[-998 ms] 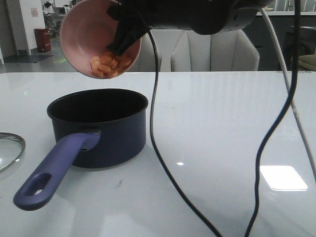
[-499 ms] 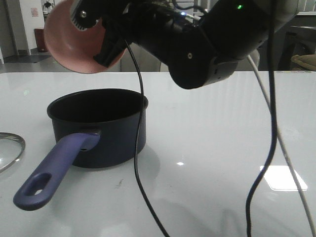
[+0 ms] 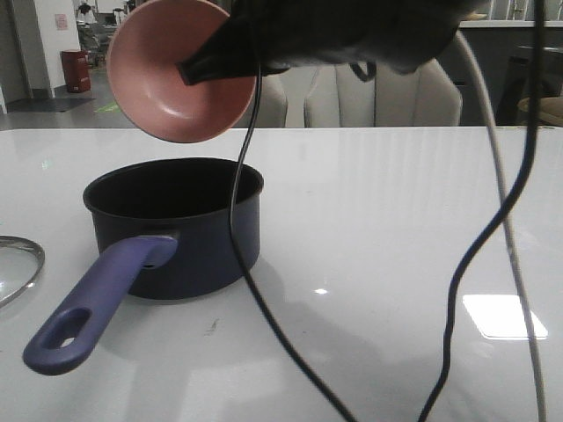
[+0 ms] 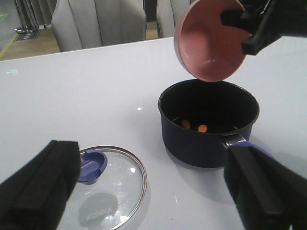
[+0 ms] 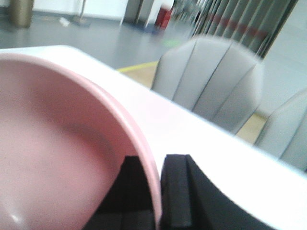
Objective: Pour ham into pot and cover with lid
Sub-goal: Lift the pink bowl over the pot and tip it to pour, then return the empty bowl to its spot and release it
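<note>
Sitting on the pot floor, the ham (image 4: pixel 192 126) shows as two orange chunks against the dark inside, seen only from the left wrist view; more may be hidden by the near wall. Pot (image 3: pixel 180 224) stands upright on the white bench (image 3: pixel 396 229), toward the left side, purple handle (image 3: pixel 97 303) pointing to the camera and a bit left, oval hole at its end.

Pink bowl (image 3: pixel 180 70) hangs above the pot's back rim, tipped on its side with the mouth facing the camera and down, inside bare. Right pincer (image 5: pixel 158 191) is clamped on the bowl's rim, one black pad inside and one outside, closed onto the wall; in the front view the dark arm reaches in from the upper right.

Lid (image 4: pixel 108 184) lies flat on the bench to the left of the pot, apart from it, blue knob (image 4: pixel 90 165) up, "KONKA" lettering readable on the glass. In the front view only its edge shows at the left border (image 3: pixel 18 264).

Left pincer (image 4: pixel 158 201) is spread wide, nothing between its black fingers (image 4: pixel 41 184), hovering above the bench with the lid under one finger and the pot handle near the other.

Black cables hang across the front view. Grey chairs (image 3: pixel 383 92) stand behind the bench.
</note>
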`<act>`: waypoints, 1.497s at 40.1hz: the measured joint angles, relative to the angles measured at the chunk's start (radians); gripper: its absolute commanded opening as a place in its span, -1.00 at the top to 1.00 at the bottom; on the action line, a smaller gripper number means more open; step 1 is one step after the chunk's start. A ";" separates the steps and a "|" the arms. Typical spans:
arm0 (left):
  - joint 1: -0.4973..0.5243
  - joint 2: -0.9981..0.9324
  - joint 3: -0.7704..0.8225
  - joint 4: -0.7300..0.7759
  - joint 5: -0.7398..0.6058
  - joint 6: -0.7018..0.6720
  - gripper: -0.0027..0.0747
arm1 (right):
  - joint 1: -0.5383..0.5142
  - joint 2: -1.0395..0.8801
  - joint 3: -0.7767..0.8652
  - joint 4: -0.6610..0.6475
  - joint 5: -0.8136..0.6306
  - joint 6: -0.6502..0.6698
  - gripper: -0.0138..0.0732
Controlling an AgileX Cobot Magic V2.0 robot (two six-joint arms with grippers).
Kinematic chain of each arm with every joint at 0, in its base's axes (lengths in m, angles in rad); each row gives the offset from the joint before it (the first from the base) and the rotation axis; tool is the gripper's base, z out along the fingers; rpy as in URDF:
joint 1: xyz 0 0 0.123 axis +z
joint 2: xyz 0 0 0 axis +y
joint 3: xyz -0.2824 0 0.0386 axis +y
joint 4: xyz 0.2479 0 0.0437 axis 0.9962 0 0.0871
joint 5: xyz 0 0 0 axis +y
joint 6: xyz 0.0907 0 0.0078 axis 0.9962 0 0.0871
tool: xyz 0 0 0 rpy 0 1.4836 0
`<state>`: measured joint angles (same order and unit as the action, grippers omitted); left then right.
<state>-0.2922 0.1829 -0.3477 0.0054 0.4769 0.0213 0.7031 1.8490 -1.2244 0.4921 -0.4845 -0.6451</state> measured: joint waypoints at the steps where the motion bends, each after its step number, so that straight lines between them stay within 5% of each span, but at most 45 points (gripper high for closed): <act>1: 0.000 0.000 0.000 0.000 0.000 0.000 -0.71 | 0.000 -0.019 0.000 0.018 0.043 0.000 0.35; 10: 0.000 0.000 0.000 0.000 0.000 0.000 -0.71 | -0.041 -0.198 0.000 0.067 0.496 -0.037 0.37; 21: 0.000 0.000 0.000 0.000 0.000 0.000 -0.71 | -0.186 -0.316 0.000 0.059 0.840 -0.005 0.37; 32: 0.000 0.000 0.000 0.000 0.000 0.000 -0.71 | -0.393 -0.330 0.000 -0.169 1.119 0.219 0.37; 43: 0.000 0.000 0.000 0.000 0.000 0.000 -0.71 | -0.534 -0.249 0.000 -0.270 1.253 0.369 0.37; 60: 0.000 0.000 0.000 0.000 0.000 0.000 -0.71 | -0.562 -0.011 0.000 -0.272 1.221 0.403 0.28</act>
<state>-0.2922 0.1829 -0.3477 0.0054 0.4769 0.0213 0.1409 1.8379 -1.2244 0.2201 0.7362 -0.2420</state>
